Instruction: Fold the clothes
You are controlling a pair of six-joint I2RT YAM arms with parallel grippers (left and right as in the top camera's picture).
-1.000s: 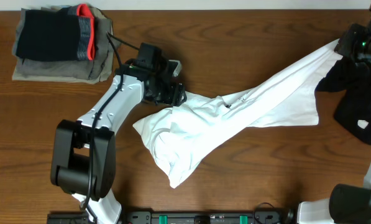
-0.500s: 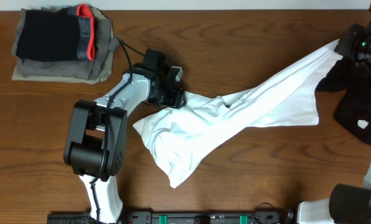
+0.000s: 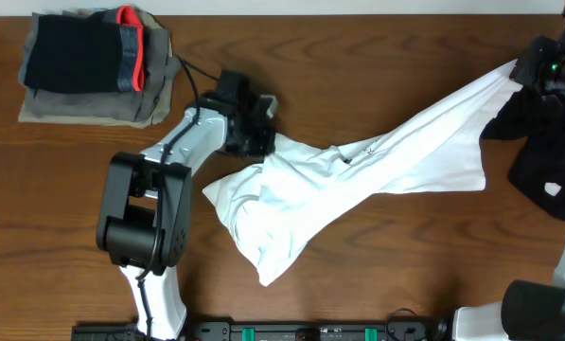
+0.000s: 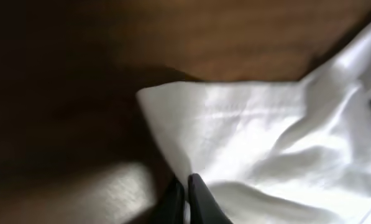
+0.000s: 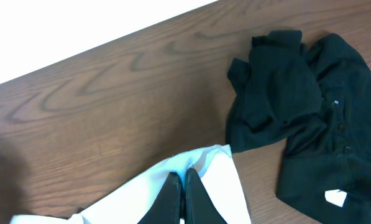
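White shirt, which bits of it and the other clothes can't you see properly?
- white T-shirt: its small dark print is too tiny to read from overhead. In the left wrist view it is blurred and cut off by the right and bottom edges.
- Its far corner: hidden overhead under the right arm.
- black garment: cut off by the right and bottom edges of the right wrist view, and its white patch is too small to read.

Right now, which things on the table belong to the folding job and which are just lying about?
Job: white T-shirt, held at opposite ends by left gripper and right gripper; black garment with white patch, far right.
Job too: folded grey, black and red-trimmed stack, far left.
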